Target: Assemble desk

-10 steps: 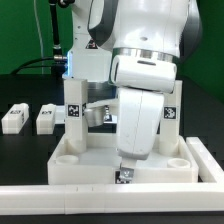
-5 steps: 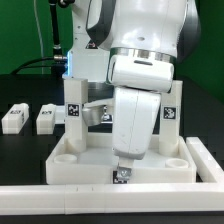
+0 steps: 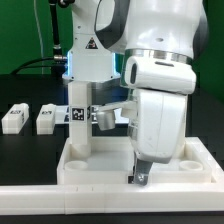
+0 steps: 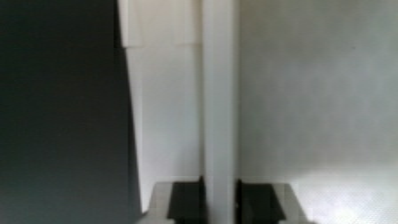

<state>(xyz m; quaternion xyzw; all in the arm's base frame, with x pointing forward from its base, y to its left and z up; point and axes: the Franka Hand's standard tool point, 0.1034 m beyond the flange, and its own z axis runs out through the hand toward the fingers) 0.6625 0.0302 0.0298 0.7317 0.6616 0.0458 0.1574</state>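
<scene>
Bar (image 3: 60,205) lies nearest, across the front. Just behind it the end effector (image 3: 138,178) pinches the front rim of the top (image 3: 95,175). The top has slid toward the exterior view's right. The top lies flat, rim up, long axis left to right. A leg (image 3: 80,125) stands upright in its far-left socket, and spare legs (image 3: 45,119) lie beyond.

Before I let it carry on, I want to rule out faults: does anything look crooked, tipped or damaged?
Nothing stands out. The mounted leg stands upright in a corner of the desk top; two loose legs lie flat on the table beside it. The arm hides the exterior view's right part of the top.
</scene>
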